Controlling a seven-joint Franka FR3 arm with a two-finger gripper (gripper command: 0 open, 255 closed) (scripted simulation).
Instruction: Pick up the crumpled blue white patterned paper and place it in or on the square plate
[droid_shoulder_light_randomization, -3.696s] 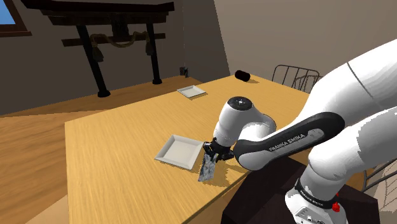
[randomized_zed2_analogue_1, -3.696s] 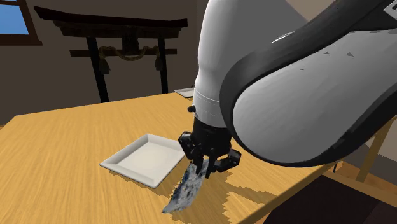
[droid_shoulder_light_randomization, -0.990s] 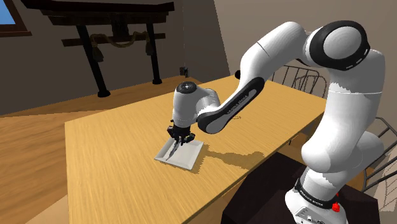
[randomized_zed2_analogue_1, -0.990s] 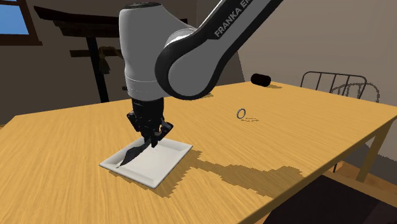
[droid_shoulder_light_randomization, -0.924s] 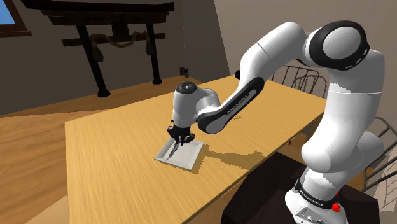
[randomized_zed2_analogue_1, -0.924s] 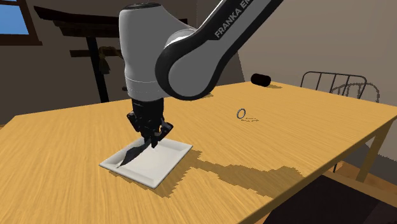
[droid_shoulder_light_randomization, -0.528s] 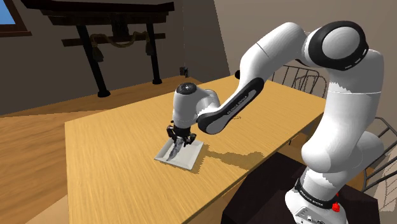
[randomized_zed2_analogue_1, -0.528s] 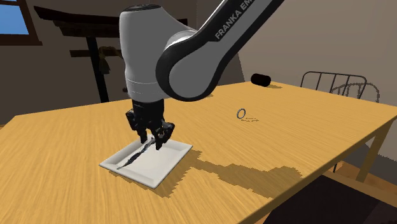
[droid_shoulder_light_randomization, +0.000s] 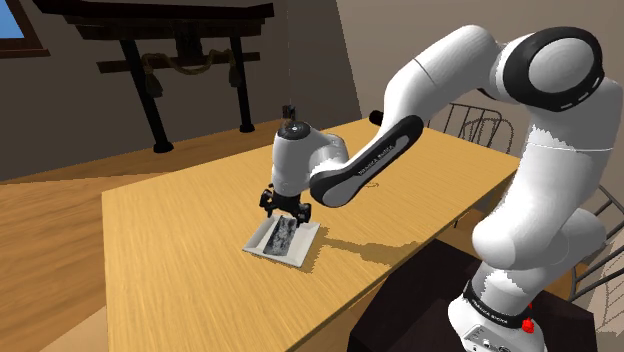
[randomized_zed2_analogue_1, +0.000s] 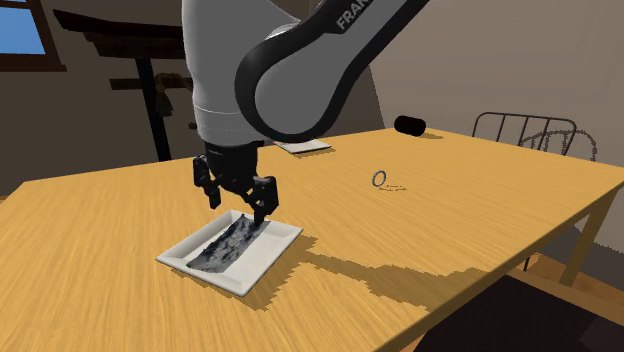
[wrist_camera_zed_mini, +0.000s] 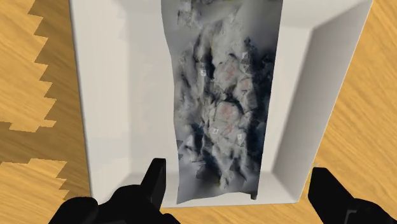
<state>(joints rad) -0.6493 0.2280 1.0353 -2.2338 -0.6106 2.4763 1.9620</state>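
Observation:
The crumpled grey-blue and white patterned paper (droid_shoulder_light_randomization: 281, 234) (randomized_zed2_analogue_1: 228, 245) (wrist_camera_zed_mini: 222, 108) lies as a long flat strip inside the white square plate (droid_shoulder_light_randomization: 303, 251) (randomized_zed2_analogue_1: 272, 254) (wrist_camera_zed_mini: 121, 95) on the wooden table. My gripper (droid_shoulder_light_randomization: 285, 211) (randomized_zed2_analogue_1: 240, 204) (wrist_camera_zed_mini: 236, 172) hangs just above the plate's far end, open. Its two black fingers (wrist_camera_zed_mini: 154, 184) stand wide apart on either side of the paper's end and do not touch it. Nothing is held.
A smaller white plate (randomized_zed2_analogue_1: 300, 146), a small ring (randomized_zed2_analogue_1: 379, 179) and a black cylinder (randomized_zed2_analogue_1: 408, 124) sit farther back on the table. A wire chair (randomized_zed2_analogue_1: 525, 130) (droid_shoulder_light_randomization: 466, 119) stands beyond the far edge. A dark gate-shaped stand (droid_shoulder_light_randomization: 180, 60) is by the wall.
The fingers have spread and let go of the paper, which dropped from hanging edge-on to lying flat in the plate. The hand has risen a little.

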